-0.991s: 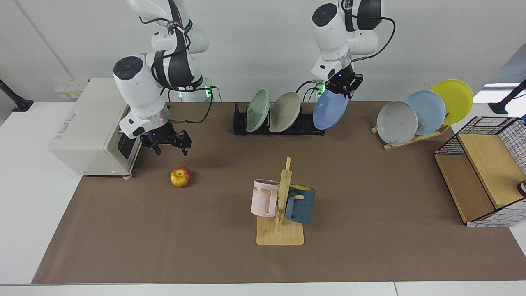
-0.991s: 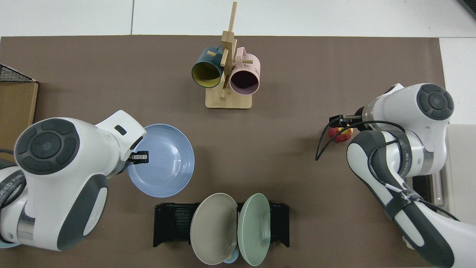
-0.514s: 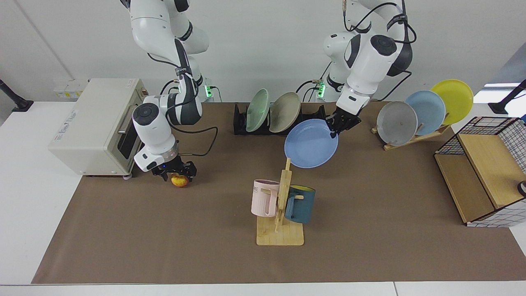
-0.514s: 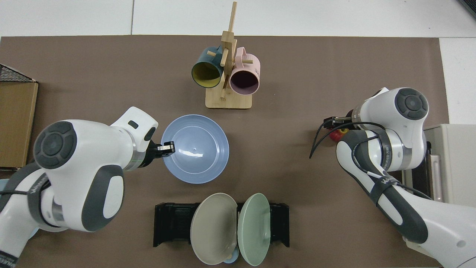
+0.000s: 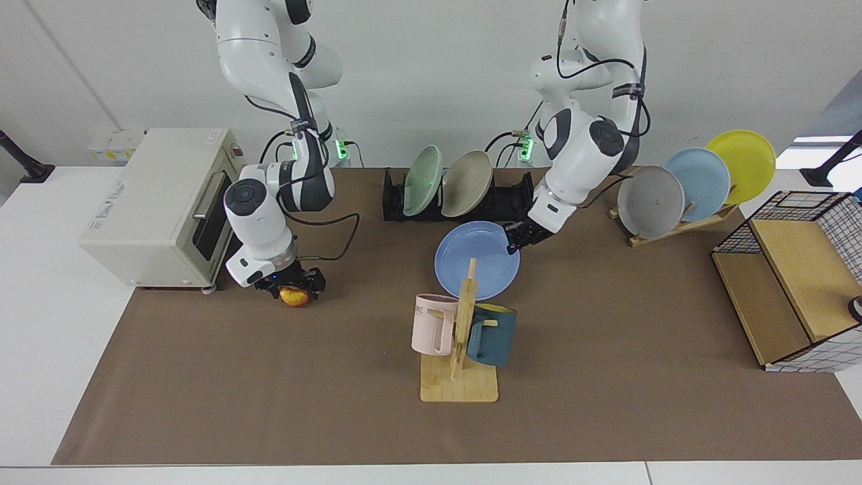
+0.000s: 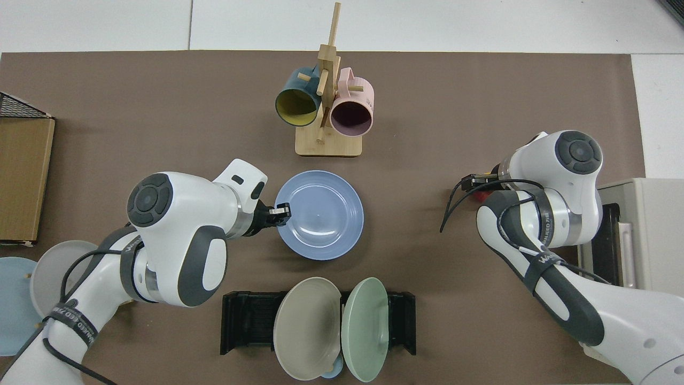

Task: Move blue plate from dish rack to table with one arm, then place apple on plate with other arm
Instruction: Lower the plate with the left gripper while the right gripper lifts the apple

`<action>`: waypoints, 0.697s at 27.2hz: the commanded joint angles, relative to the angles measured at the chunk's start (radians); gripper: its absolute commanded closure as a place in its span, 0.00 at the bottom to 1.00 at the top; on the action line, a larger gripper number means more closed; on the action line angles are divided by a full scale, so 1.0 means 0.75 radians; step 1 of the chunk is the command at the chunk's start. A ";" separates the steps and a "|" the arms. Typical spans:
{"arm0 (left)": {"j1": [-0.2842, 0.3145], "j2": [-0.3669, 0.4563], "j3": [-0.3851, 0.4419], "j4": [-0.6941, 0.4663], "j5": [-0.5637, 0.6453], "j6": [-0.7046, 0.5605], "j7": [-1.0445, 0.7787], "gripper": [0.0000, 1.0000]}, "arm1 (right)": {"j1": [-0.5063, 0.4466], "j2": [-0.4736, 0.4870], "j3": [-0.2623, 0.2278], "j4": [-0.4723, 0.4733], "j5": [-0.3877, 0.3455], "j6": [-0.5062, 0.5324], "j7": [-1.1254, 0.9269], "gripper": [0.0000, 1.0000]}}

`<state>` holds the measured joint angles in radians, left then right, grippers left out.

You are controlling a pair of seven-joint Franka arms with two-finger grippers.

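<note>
The blue plate hangs nearly flat, low over the brown mat of the table, just behind the mug tree. My left gripper is shut on its rim. I cannot tell whether the plate touches the mat. The black dish rack behind it holds a green and a beige plate. The apple rests on the mat in front of the toaster oven. My right gripper sits down over it and hides most of it in the top view.
A wooden mug tree with a pink and a dark blue mug stands close in front of the plate. A white toaster oven is beside the right arm. A slanted wooden stand holds grey, pale blue and yellow plates. A wire basket stands beyond it.
My left arm has carried the blue plate from the rack's end forward and down to just behind the mug tree, turning it flat. My right gripper has dropped onto the apple.
</note>
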<state>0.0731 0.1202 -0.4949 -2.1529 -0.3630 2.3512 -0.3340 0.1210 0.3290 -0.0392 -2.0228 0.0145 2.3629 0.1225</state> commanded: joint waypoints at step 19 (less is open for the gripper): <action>-0.108 -0.015 0.007 -0.093 -0.029 0.136 -0.015 1.00 | -0.004 -0.128 -0.007 0.159 -0.032 -0.338 0.033 1.00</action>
<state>0.0077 0.1292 -0.4970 -2.1953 -0.3700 2.4064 -0.3413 0.1212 0.2987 -0.0423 -1.9389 0.0139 2.2246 0.1225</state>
